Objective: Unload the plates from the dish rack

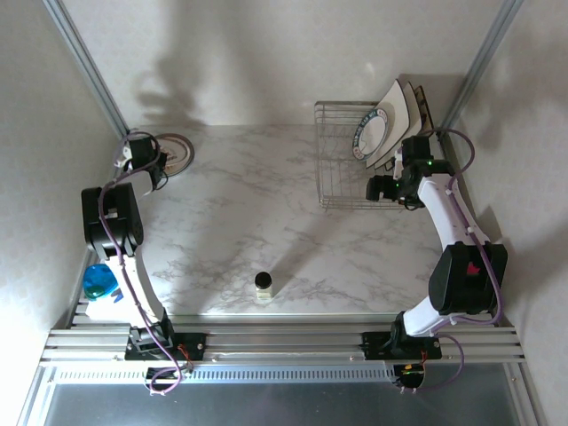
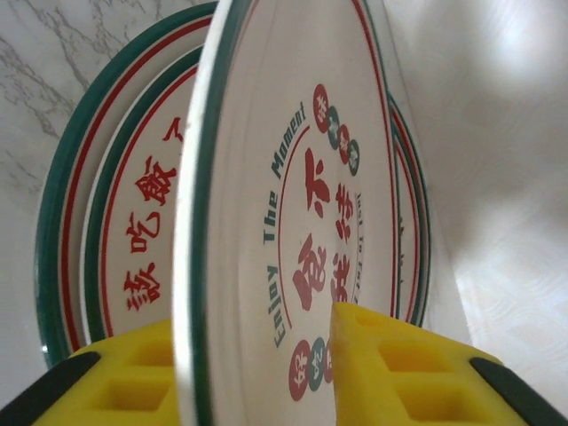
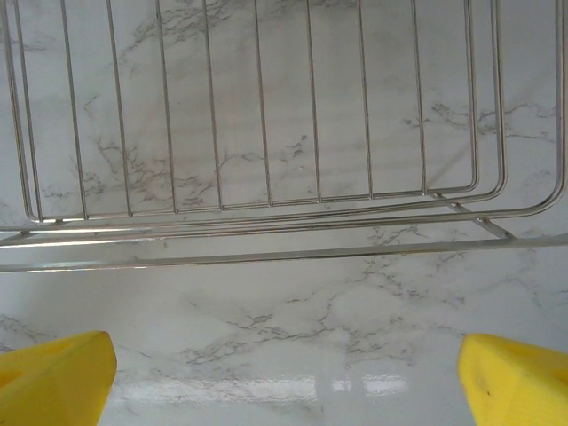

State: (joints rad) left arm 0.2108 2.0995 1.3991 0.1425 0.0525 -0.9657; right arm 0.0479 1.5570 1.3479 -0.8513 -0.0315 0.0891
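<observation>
L gripper point(image 2: 256, 319) jaws partly open astride plate point(image 2: 293, 177) rim (more plates point(image 2: 80, 222) behind), plate reads "Enjoy The Moment" w/ red Chinese characters, R gripper point(image 3: 282, 373) jaws wide open, empty, facing dish rack point(image 1: 342, 169)

The round white ceramic plate with a green rim point(image 2: 266, 204) stands on edge between the yellow fingers point(image 2: 390, 364) of the left gripper point(image 2: 240, 355). It carries "Enjoy The Moment" in green Latin letters, curving up from the fingertips along the inside of its red ring. Next to that run 2 columns of large red Chinese characters. "不" at the top and "食" just above the finger lying across the plate's face read clearly. Small red and green medallions point(image 2: 335, 133) hold characters too small to read. Beyond the other finger, a second green-rimmed white plate point(image 2: 133, 222) bears 1 column of red Chinese characters, among them "吃".
</observation>
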